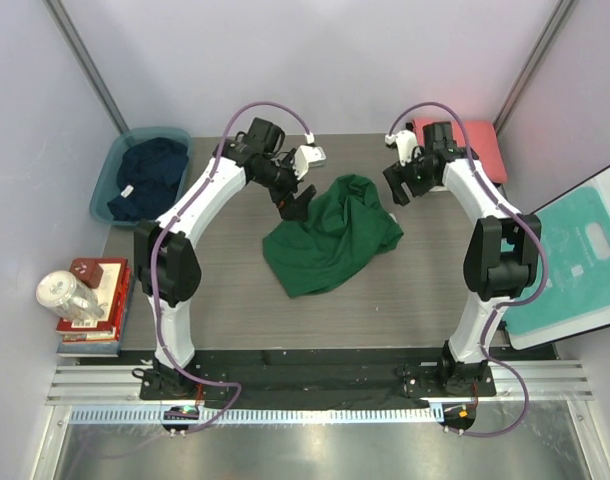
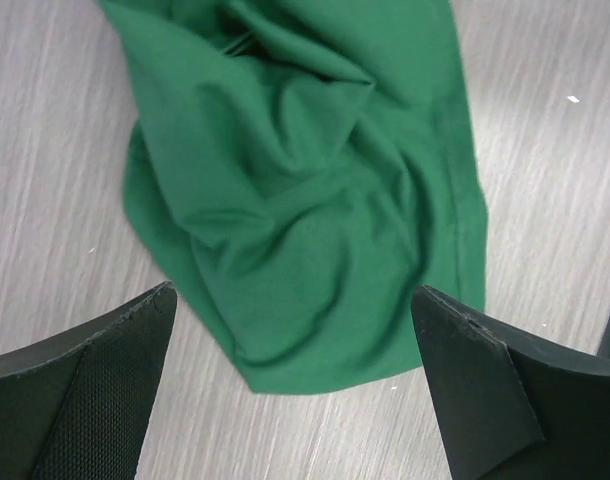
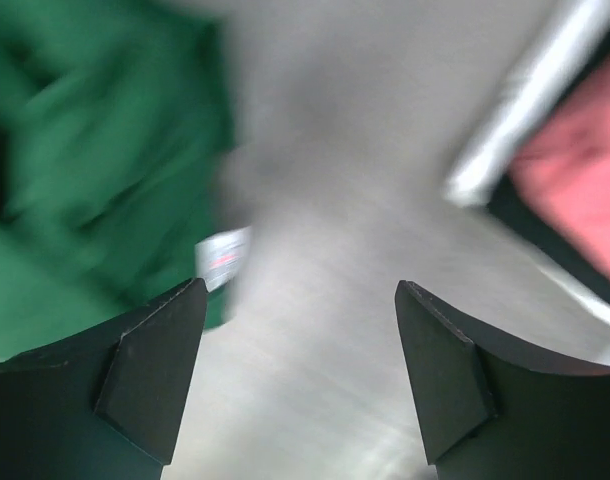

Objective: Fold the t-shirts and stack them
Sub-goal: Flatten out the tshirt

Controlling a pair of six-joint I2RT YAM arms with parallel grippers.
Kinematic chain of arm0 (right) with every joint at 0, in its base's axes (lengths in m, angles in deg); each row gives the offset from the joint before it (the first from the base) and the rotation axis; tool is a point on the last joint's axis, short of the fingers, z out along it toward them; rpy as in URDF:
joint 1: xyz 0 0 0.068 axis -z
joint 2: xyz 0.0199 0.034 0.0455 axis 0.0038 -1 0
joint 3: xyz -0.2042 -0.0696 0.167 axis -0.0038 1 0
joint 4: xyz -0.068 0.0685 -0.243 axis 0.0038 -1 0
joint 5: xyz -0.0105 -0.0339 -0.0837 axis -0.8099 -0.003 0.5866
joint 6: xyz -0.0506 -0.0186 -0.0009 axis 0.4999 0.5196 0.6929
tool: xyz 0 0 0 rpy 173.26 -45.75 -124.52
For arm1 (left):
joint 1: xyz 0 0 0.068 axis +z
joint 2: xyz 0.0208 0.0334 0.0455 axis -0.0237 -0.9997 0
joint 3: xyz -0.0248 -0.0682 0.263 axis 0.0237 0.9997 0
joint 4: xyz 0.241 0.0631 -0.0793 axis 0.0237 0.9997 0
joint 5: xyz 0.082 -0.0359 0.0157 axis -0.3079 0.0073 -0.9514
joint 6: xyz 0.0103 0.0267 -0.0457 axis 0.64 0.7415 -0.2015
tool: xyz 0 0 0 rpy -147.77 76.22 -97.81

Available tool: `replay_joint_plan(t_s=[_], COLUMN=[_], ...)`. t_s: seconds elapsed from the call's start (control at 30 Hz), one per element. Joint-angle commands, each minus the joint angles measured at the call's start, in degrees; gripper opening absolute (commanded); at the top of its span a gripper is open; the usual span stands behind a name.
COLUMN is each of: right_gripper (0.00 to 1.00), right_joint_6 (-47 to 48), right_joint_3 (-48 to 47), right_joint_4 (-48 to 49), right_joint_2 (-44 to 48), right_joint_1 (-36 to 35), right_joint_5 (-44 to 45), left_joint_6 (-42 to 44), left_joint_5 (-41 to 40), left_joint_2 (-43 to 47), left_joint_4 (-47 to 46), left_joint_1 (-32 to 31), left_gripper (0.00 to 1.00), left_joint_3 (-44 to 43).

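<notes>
**Top external view.** A crumpled dark green t-shirt (image 1: 330, 235) of soft cotton lies in a loose heap at the centre of the grey wood-grain bench (image 1: 235, 310). The left tool (image 1: 297, 205) hangs at the heap's far left edge. The right tool (image 1: 398, 188) stands just beside the heap's far right edge and is apart from the cloth. A navy t-shirt (image 1: 150, 175) sits bunched inside a teal plastic tub (image 1: 107, 180) at the far left corner. A folded coral-red t-shirt (image 1: 482, 145) lies flat at the far right corner, behind the right arm. A teal-and-white board (image 1: 575, 250) leans at the right side. A stack of books (image 1: 95, 305) carrying a clear jar (image 1: 67, 295) rests at the left edge.

**Left wrist view.** The left tool (image 2: 293, 300) is spread wide, with nothing between its two black fingers (image 2: 85, 400). The dark green t-shirt (image 2: 305, 190) fills the upper centre of the view, deeply creased. Its rounded lower edge lies on the bench (image 2: 545, 150) in the gap between the fingers. Neither finger touches the cloth.

**Right wrist view.** This view is blurred. The right tool (image 3: 300, 290) is spread, and only bare bench (image 3: 325, 200) shows between its black fingers (image 3: 445, 380). The dark green t-shirt (image 3: 85, 180) lies to the left, with a small white label (image 3: 223, 257) at its edge. The coral-red t-shirt (image 3: 575, 180) shows at the right edge, beyond a pale bar (image 3: 530, 110) too blurred to identify.
</notes>
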Motion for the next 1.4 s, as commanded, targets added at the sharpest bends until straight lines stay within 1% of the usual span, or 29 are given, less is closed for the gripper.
replay_joint_plan(t_s=[0.0,0.03,0.07,0.1,0.13,0.17,0.23,0.33,0.43,0.53,0.6,0.67,0.8,0.9,0.97,1.07,1.13,1.17,1.23,1.27,1.3,1.37], right_gripper=[0.82,0.81,0.81,0.81,0.81,0.82,0.82,0.83,0.85,0.87,0.88,0.88,0.88,0.84,0.84,0.84,0.84,0.83,0.73,0.67,0.56,0.54], right_joint_6=[5.3,6.4,10.4,12.4,13.9,16.0,17.2,17.4,20.0,21.8,21.9,20.4,17.4,13.7,10.3,7.4,7.2,7.3,8.0,8.1,8.0,7.6], right_joint_3=[-2.9,-2.9,-3.0,-3.2,-3.2,-3.0,-1.3,2.1,2.3,4.2,7.2,9.4,11.6,13.0,13.6,12.6,12.2,12.2,12.8,12.9,12.7,12.3], right_joint_4=[-18.9,-20.8,-22.9,-27.5,-28.8,-30.0,-30.7,-26.3,-24.9,-23.0,-19.7,-14.8,-9.0,-2.2,3.2,6.7,6.8,6.8,6.9,7.0,7.0,6.9], right_joint_2=[2.2,0.8,0.3,-0.2,-0.5,-1.0,-1.2,-1.7,-2.4,-1.2,-0.2,0.2,-1.2,-2.0,-1.8,0.2,1.3,1.7,2.4,2.4,2.2,1.9], right_joint_1=[-1.9,-1.9,-1.9,-2.0,-1.8,-1.9,-2.0,-1.9,-1.7,-1.8,-1.8,-1.8,-2.1,-2.3,-2.9,-3.3,-3.5,-3.7,-4.2,-4.4,-4.5,-4.5], right_joint_5=[-16.2,-17.5,-18.9,-20.1,-21.9,-22.2,-21.9,-19.3,-17.7,-15.7,-14.2,-13.4,-13.0,-10.8,-7.4,-5.1,-5.3,-5.2,-5.4,-5.2,-4.7,-4.3], left_joint_6=[-1.1,-1.2,-0.7,-0.5,0.0,0.2,0.3,-0.4,-0.4,-0.2,-0.2,-0.5,-0.6,-0.2,-0.2,-0.1,-0.4,-0.5,-0.2,0.1,0.2,1.8], left_joint_5=[-2.2,-1.9,-2.0,-2.2,-3.2,-3.6,-3.9,-3.9,-4.6,-5.6,-6.1,-6.2,-6.5,-7.0,-7.2,-7.1,-6.4,-5.2,-4.9,-6.8,-8.4,-11.8], left_joint_2=[0.2,0.1,-0.4,-0.8,-1.3,-2.5,-3.2,-3.6,-3.3,-2.7,-2.6,-2.4,-2.5,-2.3,-1.9,-1.2,-1.0,-0.9,-2.1,-3.1,-5.4,-7.2], left_joint_4=[-0.2,-0.1,0.5,1.2,1.7,2.5,2.8,2.4,2.8,2.6,2.1,1.7,1.5,1.3,1.2,0.9,-0.1,-0.7,-1.3,-1.5,-1.6,-2.1], left_joint_1=[1.0,0.8,0.5,-0.5,-0.9,-1.4,-2.1,-2.5,-2.7,-2.7,-2.7,-2.7,-2.7,-2.7,-2.7,-2.7,-2.7,-2.8,-3.4,-4.6,-5.4,-7.3], left_gripper=[1.0,1.0,1.0,1.0,1.0,1.0,1.0,1.0,1.0,1.0,1.0,1.0,1.0,1.0,1.0,1.0,1.0,1.0,1.0,1.0,1.0,1.0], left_joint_3=[-1.6,-1.6,-2.0,-2.5,-3.9,-4.4,-5.3,-5.9,-5.5,-4.5,-3.8,-3.5,-3.2,-2.9,-2.3,-1.8,-0.5,0.1,1.3,1.4,1.1,1.3])
